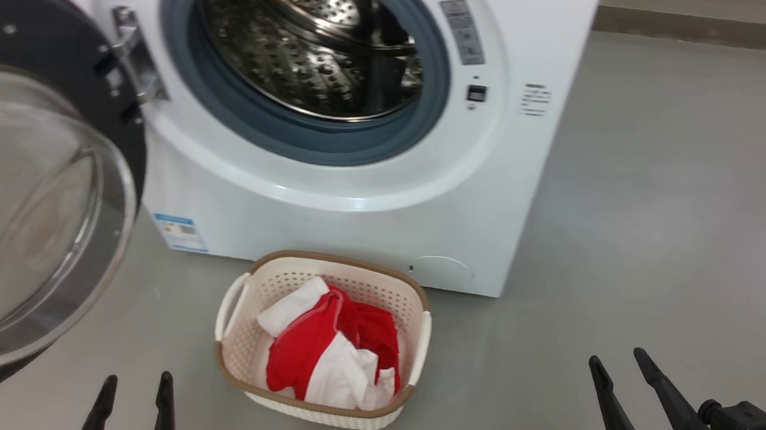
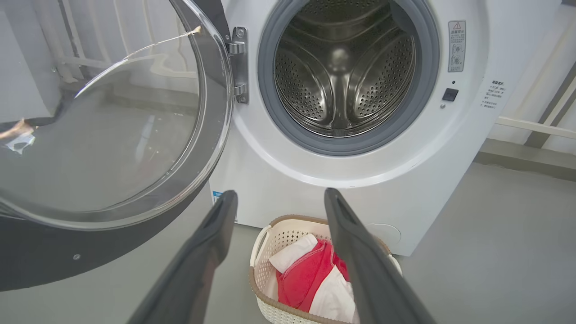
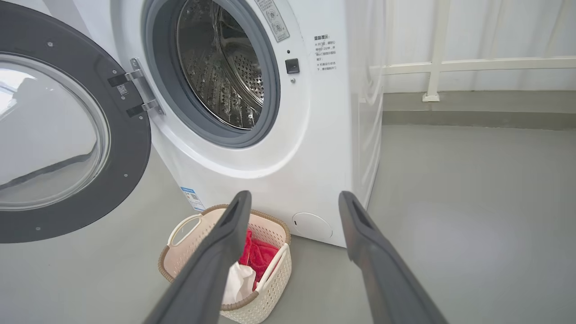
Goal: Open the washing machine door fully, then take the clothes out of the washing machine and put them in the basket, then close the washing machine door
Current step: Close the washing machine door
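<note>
The white washing machine (image 1: 356,220) (image 2: 450,148) (image 3: 315,135) shows a bare steel drum. Its black-rimmed glass door (image 1: 30,220) (image 2: 103,135) (image 3: 54,135) is swung wide open to the left. The red and white clothes (image 1: 331,355) (image 2: 310,281) (image 3: 256,256) lie in the cream basket (image 1: 411,303) (image 2: 270,310) (image 3: 189,252) on the floor before the machine. My left gripper (image 1: 136,386) (image 2: 279,200) is open at the lower left, well short of the basket. My right gripper (image 1: 620,362) (image 3: 294,200) is open at the lower right, holding nothing.
Grey floor (image 1: 655,225) stretches to the right of the machine. A white rail and wall (image 3: 472,67) run behind. The open door overhangs the floor at the left, close above my left gripper.
</note>
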